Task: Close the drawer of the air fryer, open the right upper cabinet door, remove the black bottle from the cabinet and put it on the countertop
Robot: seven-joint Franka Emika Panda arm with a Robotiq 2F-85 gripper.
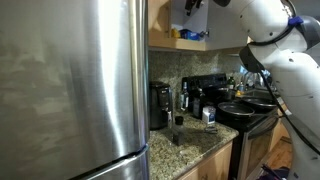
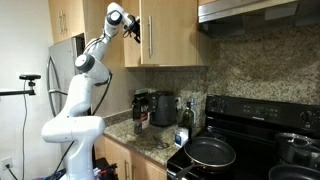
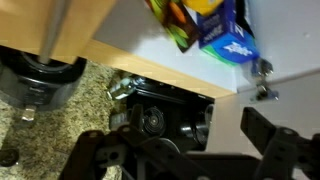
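Observation:
My gripper (image 3: 175, 135) is open and empty, its dark fingers (image 3: 262, 130) spread wide at the bottom of the wrist view. It hangs high in front of the open cabinet (image 1: 185, 30) in both exterior views (image 2: 133, 28). The right upper cabinet door (image 3: 296, 45) is swung open, showing its pale face beside a hinge. Below, the air fryer (image 2: 165, 108) stands on the countertop (image 1: 195, 140); I cannot make out its drawer. A small dark thing, seemingly the black bottle (image 1: 178, 120), stands on the granite in front of the appliances.
Yellow and blue packets (image 3: 205, 25) lie on the cabinet shelf. The neighbouring door (image 3: 75, 25) is shut. A dark packaged bag stands by the air fryer. The black stove (image 2: 215, 150) carries pans. A steel fridge (image 1: 70, 90) fills the near side.

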